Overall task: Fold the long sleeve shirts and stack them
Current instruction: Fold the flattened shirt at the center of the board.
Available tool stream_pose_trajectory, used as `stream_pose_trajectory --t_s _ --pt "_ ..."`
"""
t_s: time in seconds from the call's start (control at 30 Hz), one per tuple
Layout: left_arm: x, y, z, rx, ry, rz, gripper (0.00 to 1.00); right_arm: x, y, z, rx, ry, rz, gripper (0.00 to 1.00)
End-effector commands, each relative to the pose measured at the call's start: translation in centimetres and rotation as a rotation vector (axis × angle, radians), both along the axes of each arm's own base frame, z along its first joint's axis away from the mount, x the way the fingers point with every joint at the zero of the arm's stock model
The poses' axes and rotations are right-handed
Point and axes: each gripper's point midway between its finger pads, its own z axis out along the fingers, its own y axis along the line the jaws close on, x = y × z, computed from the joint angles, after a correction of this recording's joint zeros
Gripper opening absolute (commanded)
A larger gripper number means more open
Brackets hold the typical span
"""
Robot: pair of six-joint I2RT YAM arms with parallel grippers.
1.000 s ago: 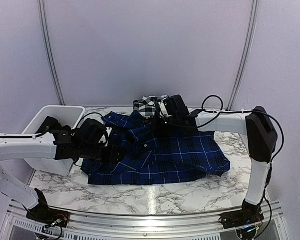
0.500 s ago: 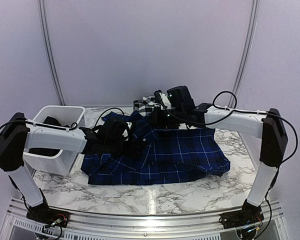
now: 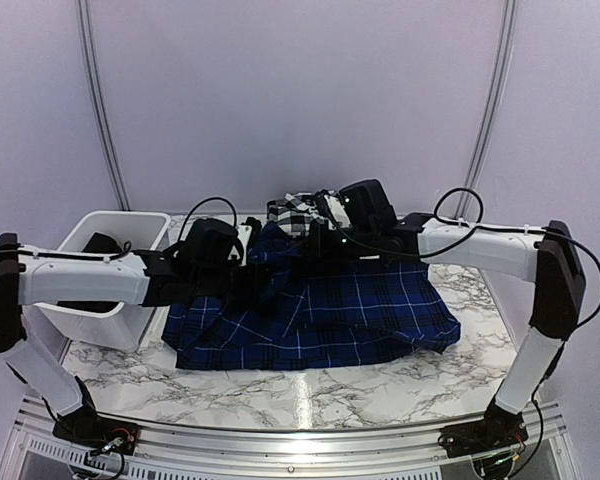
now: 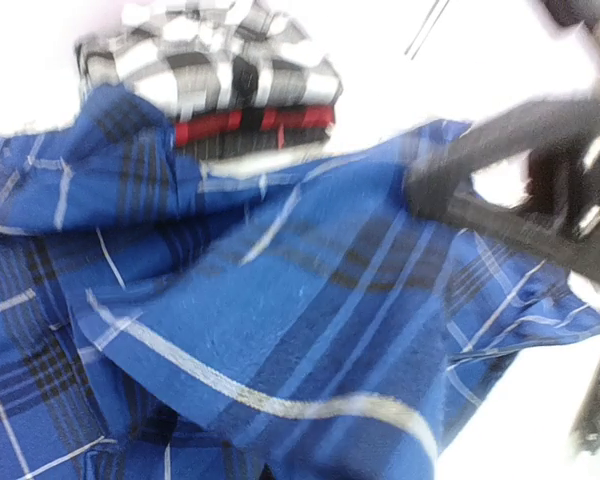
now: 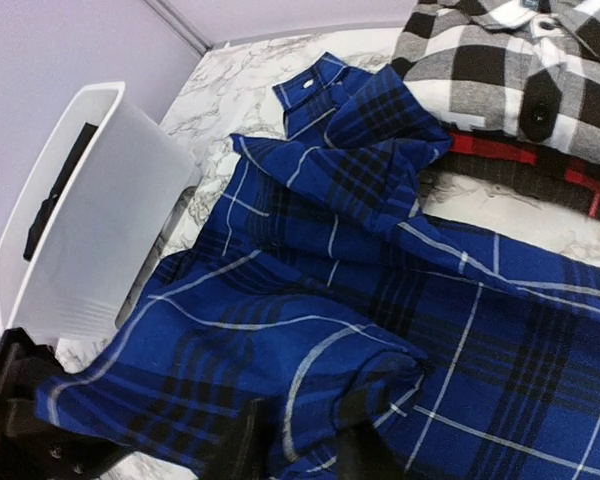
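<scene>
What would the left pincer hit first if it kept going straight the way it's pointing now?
Most likely the raised fold of the blue shirt, which fills the left wrist view right ahead of the left pincer. The folded black-and-white shirt lies beyond; depth is hard to judge.

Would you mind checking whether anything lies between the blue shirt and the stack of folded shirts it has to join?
Nothing visible does. The blue shirt already reaches the stack with a folded sleeve: black-and-white shirt on top of red-and-black shirt. The white tub stands off to the left.
</scene>
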Motion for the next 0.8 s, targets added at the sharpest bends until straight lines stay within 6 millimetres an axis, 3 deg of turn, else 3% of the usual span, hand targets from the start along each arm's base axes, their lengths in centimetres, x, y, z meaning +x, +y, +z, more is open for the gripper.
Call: stream_pose_trajectory --t_s 0.0,0.17,0.4,0.6,0.77 --pt "-1.0 1.4 4.3 -0.069 -0.056 0.007 0.00 -1.3 -2.5 2.5 -0.023 -0.077 -0.051 0.36" --pt "-1.1 3.0 5.8 -0.054 -0.034 0.067 0.00 -3.8 -8.2 1.3 -0.139 -0.081 -0.171 0.56" --pt "-1.1 3.8 7.8 -0.058 -0.037 0.100 0.00 -10.2 -18.5 -1.2 -0.279 0.009 -0.355 0.59" --pt "-1.0 4.0 9.3 -0.060 -0.042 0.100 0.00 -16.8 -23.0 -2.7 -0.287 0.158 -0.385 0.57" --pt "-1.0 4.2 10.3 -0.067 -0.053 0.108 0.00 -19.8 -25.0 -3.7 -0.333 0.257 -0.394 0.55"
